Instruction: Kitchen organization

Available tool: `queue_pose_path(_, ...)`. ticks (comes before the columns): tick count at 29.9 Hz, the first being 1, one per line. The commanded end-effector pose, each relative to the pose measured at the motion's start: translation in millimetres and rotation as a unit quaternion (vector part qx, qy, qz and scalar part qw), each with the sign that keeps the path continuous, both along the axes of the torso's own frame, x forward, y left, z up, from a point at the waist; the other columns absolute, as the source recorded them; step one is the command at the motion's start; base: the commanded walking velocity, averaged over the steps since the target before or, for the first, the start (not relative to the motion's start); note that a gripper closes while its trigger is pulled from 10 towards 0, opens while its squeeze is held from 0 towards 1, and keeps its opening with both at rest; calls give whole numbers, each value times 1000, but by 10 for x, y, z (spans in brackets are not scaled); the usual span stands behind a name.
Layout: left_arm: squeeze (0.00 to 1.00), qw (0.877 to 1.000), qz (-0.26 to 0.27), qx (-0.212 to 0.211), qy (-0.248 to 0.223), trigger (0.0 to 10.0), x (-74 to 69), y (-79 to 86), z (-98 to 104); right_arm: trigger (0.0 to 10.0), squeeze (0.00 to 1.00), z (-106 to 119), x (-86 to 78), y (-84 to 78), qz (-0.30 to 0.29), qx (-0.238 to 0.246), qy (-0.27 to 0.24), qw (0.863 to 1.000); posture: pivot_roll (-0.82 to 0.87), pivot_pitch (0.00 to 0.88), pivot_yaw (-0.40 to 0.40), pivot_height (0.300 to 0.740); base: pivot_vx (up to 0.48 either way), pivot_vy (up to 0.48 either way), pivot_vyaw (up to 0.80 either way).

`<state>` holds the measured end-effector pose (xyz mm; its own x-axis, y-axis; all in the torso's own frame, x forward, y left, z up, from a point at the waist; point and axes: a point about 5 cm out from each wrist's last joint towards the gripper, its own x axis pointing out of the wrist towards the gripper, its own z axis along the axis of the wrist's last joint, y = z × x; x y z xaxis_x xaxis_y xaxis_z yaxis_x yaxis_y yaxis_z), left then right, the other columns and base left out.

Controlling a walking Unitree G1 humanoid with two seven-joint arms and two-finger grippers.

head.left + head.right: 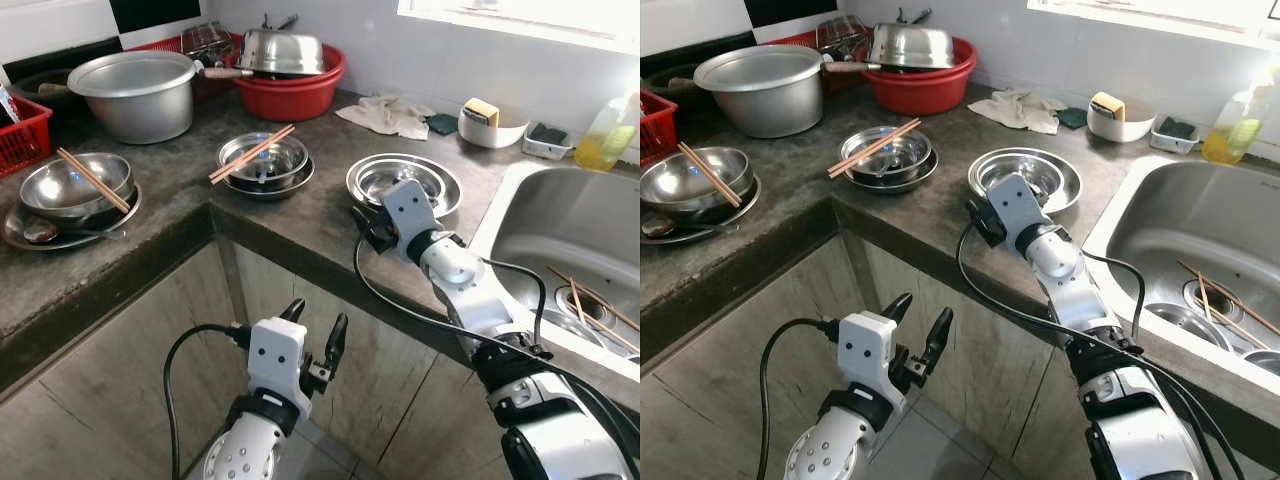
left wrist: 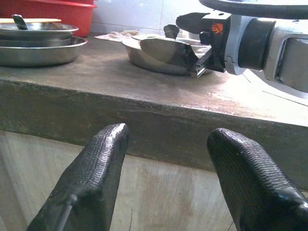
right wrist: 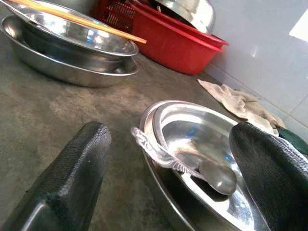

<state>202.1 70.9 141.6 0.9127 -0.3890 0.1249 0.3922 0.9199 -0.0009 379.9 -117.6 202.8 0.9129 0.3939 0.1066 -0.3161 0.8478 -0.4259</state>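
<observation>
Red basin (image 1: 295,95), grey countertop (image 1: 180,200)

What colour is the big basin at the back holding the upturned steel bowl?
The basin is red, clearest in the left eye view.

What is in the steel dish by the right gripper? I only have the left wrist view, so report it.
Observer: A spoon lies in the steel dish, with its handle resting over the near rim.
Operator: Give me the right gripper's finger placement.
Observer: The right gripper is open. One finger is outside the rim above the counter and the other is over the dish, with the spoon handle between them.
Operator: Now tell me what lies to the robot's right of that dish.
Observer: A sink, with chopsticks lying in its basin.
</observation>
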Motion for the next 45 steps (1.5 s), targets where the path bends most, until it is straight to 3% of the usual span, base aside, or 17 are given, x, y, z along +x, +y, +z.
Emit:
queue_pose_path(1,0,1000,-1,1,-9,10000,-24,-14,33,9765,0,51,26,-16,-6,1,-11,1000,142,96,-74,740,0,0,0)
queue_pose_path(2,0,1000,-1,2,-8,10000,-26,-14,31,6157,0,49,37,-17,-6,0,-10,1000,143,93,-75,740,0,0,0)
queue_pose_path(4,0,1000,-1,2,-8,10000,-26,-14,31,6157,0,49,37,-17,-6,0,-10,1000,143,93,-75,740,0,0,0)
queue_pose_path(6,0,1000,-1,2,-8,10000,-29,-12,27,1686,0,46,55,-9,-7,-3,-9,1000,143,92,-75,740,0,0,0)
queue_pose_path(7,0,1000,-1,3,-8,10000,-29,-11,25,0,0,40,62,-1,-6,-4,-7,1000,143,92,-75,740,0,0,0)
queue_pose_path(26,0,1000,-1,7,-9,10000,-9,-2,20,0,0,119,120,-22,-17,5,-29,999,143,82,-73,740,0,0,0)
queue_pose_path(30,0,1000,3,7,-9,10000,8,-1,21,0,0,293,96,-115,-57,64,-75,993,145,81,-75,740,0,0,0)
queue_pose_path(35,0,1000,8,8,-10,10000,28,14,20,0,0,559,-113,-169,-74,167,-145,972,139,74,-66,740,0,0,0)
queue_pose_path(40,0,1000,11,4,-10,10000,73,26,28,0,0,645,-399,-169,-79,199,-185,959,126,63,-56,740,0,0,0)
queue_pose_path(45,0,1000,10,2,-12,10000,113,42,35,0,0,628,-635,-157,-94,218,-193,952,114,52,-47,740,0,0,0)
